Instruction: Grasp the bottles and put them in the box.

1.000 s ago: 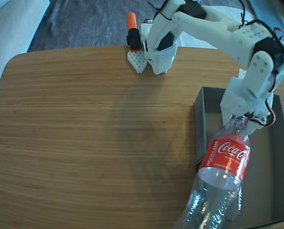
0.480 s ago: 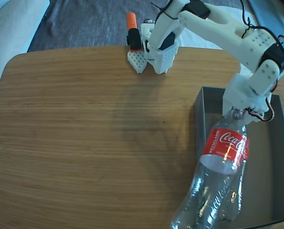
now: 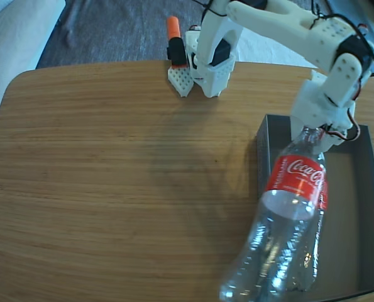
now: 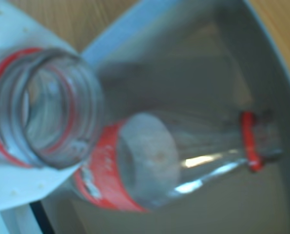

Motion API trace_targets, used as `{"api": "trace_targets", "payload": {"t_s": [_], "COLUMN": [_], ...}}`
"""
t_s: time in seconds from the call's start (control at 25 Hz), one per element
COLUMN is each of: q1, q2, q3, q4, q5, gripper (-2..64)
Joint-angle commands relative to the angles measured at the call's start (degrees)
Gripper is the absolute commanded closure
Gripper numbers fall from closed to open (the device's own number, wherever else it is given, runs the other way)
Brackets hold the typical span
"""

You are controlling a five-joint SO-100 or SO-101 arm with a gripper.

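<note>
Dark grey cardboard box (image 3: 363, 207) at the table's (image 3: 111, 182) right edge holds one small clear bottle (image 4: 183, 161) — my gripper (image 3: 312, 129) clenches the larger clear red-labelled bottle (image 3: 287, 207) by its neck, over the box.

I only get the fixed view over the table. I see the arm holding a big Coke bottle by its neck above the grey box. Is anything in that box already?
Observer: Yes. The wrist view shows a smaller bottle lying on its side on the floor of the box, beneath the larger bottle.
Visitor: Does the one it holds have a cap on?
Observer: No. The wrist view looks straight into its open mouth, with the gripper shut on its neck.
Visitor: Which way does the lying one point?
Observer: Its red neck ring sits toward the right of the wrist view, away from the held bottle's mouth.
</note>
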Motion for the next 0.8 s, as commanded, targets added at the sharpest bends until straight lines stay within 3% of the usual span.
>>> {"api": "trace_targets", "payload": {"t_s": [0.0, 0.44, 0.76], "q1": [-0.4, -5.3, -9.1], "q2": [6.2, 13.2, 12.1], "q3": [0.3, -0.5, -7.4], "q4": [0.4, -5.3, -6.0], "q5": [-0.5, 0.0, 0.1], "gripper": [60.6, 60.6, 60.6]}}
